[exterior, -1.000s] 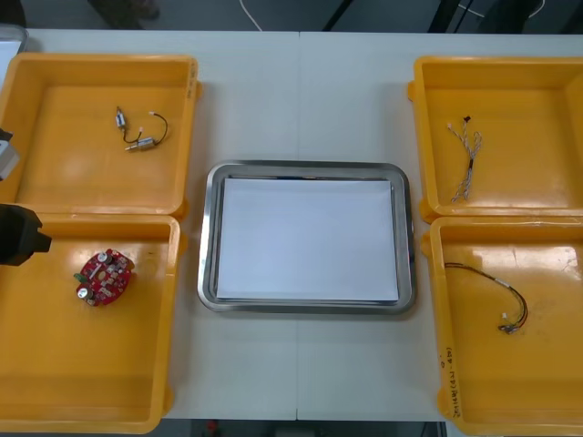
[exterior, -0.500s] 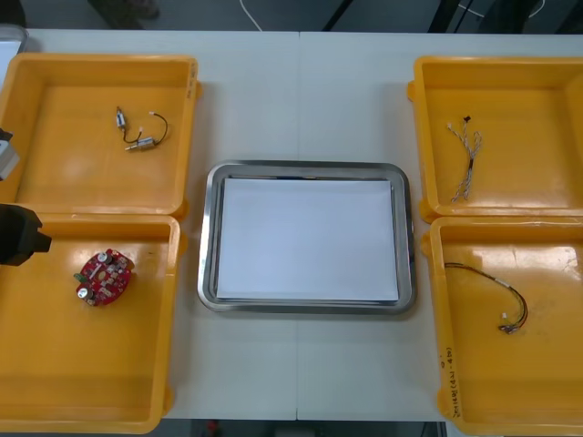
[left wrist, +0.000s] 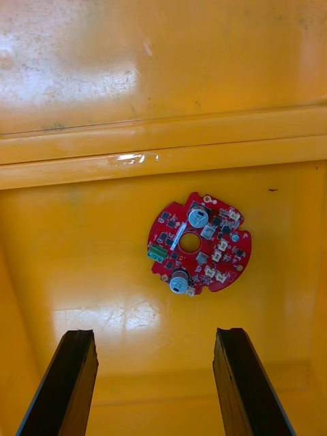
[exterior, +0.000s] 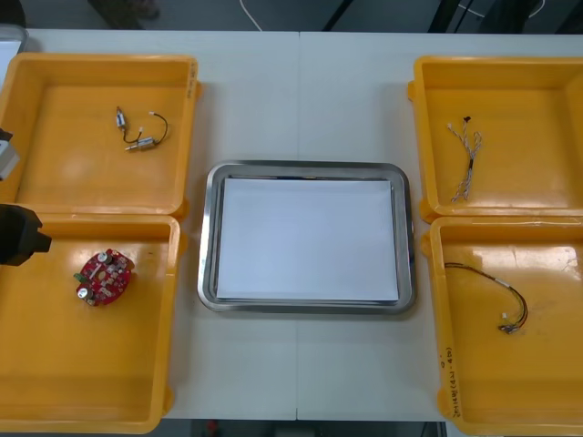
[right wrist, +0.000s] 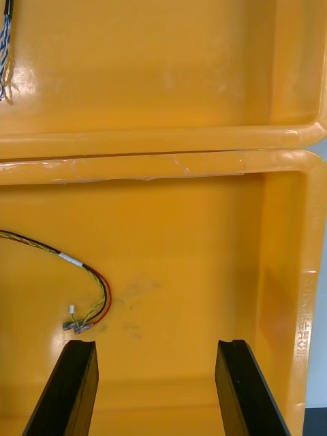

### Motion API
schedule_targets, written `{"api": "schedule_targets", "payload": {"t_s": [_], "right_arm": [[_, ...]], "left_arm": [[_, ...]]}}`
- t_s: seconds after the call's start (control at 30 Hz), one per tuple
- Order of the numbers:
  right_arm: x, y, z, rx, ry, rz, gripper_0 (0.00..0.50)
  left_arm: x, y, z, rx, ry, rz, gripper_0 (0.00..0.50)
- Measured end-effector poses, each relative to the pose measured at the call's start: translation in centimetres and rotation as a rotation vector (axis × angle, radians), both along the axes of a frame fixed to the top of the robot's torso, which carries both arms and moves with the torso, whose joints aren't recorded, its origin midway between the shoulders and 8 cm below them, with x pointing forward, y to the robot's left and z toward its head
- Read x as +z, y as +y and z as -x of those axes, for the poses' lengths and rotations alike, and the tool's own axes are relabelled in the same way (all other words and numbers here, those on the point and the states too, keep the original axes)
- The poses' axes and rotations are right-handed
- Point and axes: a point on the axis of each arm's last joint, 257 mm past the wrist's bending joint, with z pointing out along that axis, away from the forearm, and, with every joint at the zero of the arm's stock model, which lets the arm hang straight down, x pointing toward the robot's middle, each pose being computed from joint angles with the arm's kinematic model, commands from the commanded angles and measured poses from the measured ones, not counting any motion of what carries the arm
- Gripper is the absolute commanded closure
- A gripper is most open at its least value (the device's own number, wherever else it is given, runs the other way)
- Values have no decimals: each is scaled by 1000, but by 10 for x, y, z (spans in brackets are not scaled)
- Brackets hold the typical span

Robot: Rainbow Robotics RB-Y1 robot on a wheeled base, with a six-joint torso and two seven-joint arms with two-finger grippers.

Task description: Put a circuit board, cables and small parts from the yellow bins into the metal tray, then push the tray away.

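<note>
Light counter (exterior: 301, 91), metal tray (exterior: 208, 237) central; left gripper (left wrist: 155, 334) wide near round red circuit board (left wrist: 199, 243), right gripper (right wrist: 155, 344) wide near red and yellow cable (right wrist: 71, 258).

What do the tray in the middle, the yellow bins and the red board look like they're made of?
The metal tray looks like polished steel or aluminium: its rim is silvery and reflective. Its white inside looks matt, perhaps paper or plastic. The yellow bins seem moulded plastic, glossy, with rounded rims, glare and scuffs. The circuit board seems a rigid red-coated laminate carrying small components.
</note>
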Motion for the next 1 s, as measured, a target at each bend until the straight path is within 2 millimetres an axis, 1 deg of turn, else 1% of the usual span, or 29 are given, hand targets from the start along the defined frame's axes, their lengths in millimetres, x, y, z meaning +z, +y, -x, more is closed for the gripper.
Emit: {"api": "schedule_targets", "payload": {"t_s": [1.0], "right_arm": [[0, 0, 0, 0, 0, 0, 0]], "left_arm": [[0, 0, 0, 0, 0, 0, 0]]}}
